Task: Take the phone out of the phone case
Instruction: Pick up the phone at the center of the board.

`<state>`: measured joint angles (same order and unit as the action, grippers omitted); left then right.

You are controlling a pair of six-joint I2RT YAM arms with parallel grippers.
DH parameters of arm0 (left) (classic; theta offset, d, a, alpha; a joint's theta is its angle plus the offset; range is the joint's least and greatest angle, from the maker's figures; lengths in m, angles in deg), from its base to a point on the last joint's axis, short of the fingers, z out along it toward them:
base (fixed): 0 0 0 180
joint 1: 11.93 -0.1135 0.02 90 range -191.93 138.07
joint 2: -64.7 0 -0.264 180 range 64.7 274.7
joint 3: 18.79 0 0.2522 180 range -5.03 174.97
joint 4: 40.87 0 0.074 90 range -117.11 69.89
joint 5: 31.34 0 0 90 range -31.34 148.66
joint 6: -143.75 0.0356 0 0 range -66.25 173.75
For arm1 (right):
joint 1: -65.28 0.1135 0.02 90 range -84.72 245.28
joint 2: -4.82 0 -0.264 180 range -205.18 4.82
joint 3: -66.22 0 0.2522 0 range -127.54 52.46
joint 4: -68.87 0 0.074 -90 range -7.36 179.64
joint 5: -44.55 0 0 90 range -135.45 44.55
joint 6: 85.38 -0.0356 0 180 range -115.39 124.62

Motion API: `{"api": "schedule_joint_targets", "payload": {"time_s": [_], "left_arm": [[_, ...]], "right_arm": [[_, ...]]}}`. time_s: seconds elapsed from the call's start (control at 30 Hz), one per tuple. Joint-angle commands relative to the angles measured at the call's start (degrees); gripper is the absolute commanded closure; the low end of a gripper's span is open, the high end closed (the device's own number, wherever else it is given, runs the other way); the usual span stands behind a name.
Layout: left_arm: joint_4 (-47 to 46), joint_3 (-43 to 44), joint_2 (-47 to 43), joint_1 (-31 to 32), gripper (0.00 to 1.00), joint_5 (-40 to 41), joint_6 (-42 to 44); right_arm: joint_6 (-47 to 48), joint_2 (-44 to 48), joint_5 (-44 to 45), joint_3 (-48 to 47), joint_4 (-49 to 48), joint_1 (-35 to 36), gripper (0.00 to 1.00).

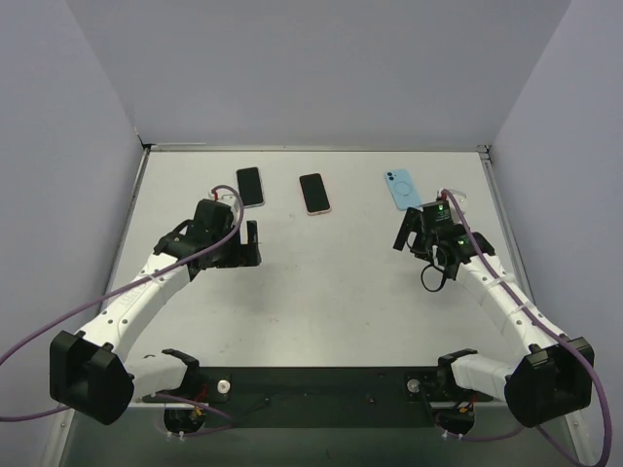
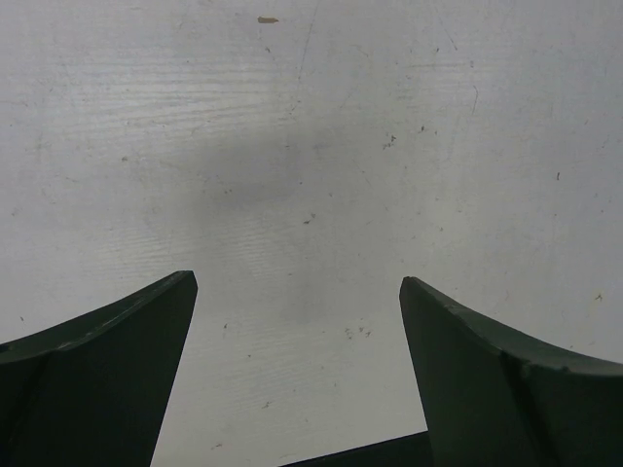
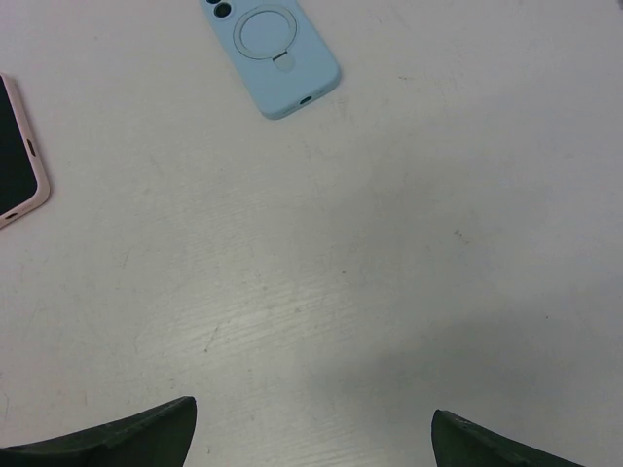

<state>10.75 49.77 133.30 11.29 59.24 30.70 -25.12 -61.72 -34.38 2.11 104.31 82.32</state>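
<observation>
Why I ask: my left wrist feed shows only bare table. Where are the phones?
Observer: Three lie in a row near the far edge of the table. The dark phone is just beyond the left gripper.
Operator: Which ones are cased?
Observer: The middle phone lies screen up in a pink case. The light blue case lies back up, ring showing.
Operator: And the right gripper?
Observer: The right gripper is open and empty, over bare table short of the light blue case.
</observation>
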Motion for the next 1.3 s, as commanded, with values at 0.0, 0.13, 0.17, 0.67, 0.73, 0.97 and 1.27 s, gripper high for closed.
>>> {"api": "schedule_joint_targets", "payload": {"time_s": [0.0,0.13,0.17,0.67,0.73,0.97,1.27], "left_arm": [[1.6,4.3,-0.1,0.0,0.02,3.3,-2.3],[4.1,7.0,0.1,0.0,0.03,6.9,-4.8],[4.3,7.4,0.1,-0.1,0.03,6.9,-4.8],[-5.9,-0.2,-1.8,0.9,0.02,-5.7,-10.1],[-6.1,-0.1,-2.7,0.9,0.03,-3.0,-9.9],[-11.7,-3.0,-6.9,0.8,0.03,4.9,-14.2],[-11.5,-3.8,-7.2,0.5,0.02,7.9,-16.3]], "right_arm": [[0.9,-1.5,0.8,-3.1,1.4,0.5,0.0],[2.4,-4.7,0.8,-5.8,2.7,0.5,0.0],[2.7,-6.4,0.6,-6.6,2.9,0.4,0.0],[6.1,-47.9,-9.0,-53.3,23.6,-6.0,0.0],[6.9,-51.1,-10.3,-57.6,24.6,-7.7,0.0],[8.4,-62.7,-12.3,-71.2,25.1,-12.3,0.0],[8.1,-73.3,-13.8,-78.9,20.0,-15.9,0.0]]}}
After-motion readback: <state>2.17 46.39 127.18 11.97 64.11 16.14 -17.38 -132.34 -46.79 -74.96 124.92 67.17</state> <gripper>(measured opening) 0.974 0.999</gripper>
